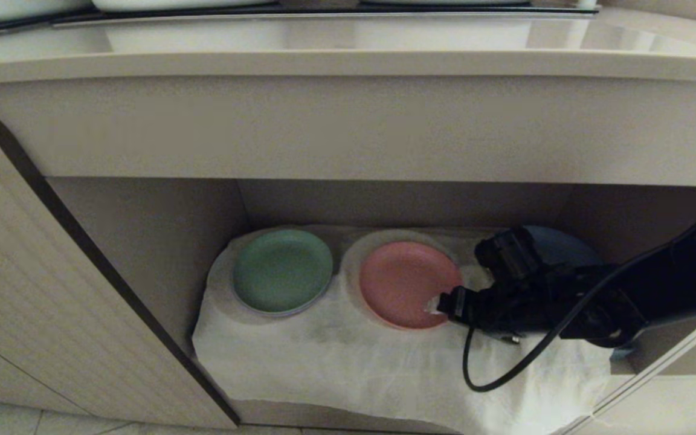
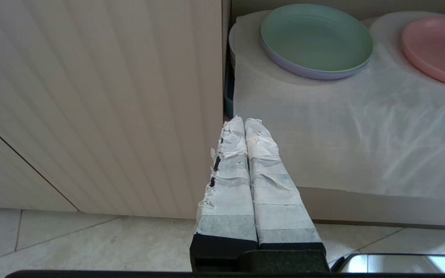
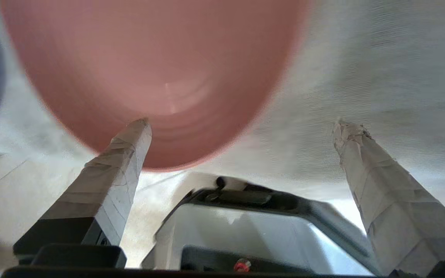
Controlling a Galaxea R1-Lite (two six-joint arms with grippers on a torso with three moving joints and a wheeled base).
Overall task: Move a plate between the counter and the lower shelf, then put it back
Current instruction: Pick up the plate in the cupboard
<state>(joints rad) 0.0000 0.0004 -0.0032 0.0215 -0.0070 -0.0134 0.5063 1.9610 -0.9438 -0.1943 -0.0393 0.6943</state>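
Head view: the pink plate [image 1: 405, 283] lies mid-shelf [image 1: 142, 241] on white cloth [image 1: 336, 356], under the table [image 1: 348, 63]; the right end effector [image 1: 435, 304] reaches its right rim. Left wrist view: the left end effector [image 2: 244, 121] is closed over floor tiles [image 2: 72, 243]. Right wrist view: fingers [image 3: 124, 154] spread wide, gripping nothing.

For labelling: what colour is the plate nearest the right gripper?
Salmon pink plate; clearest in the head view.
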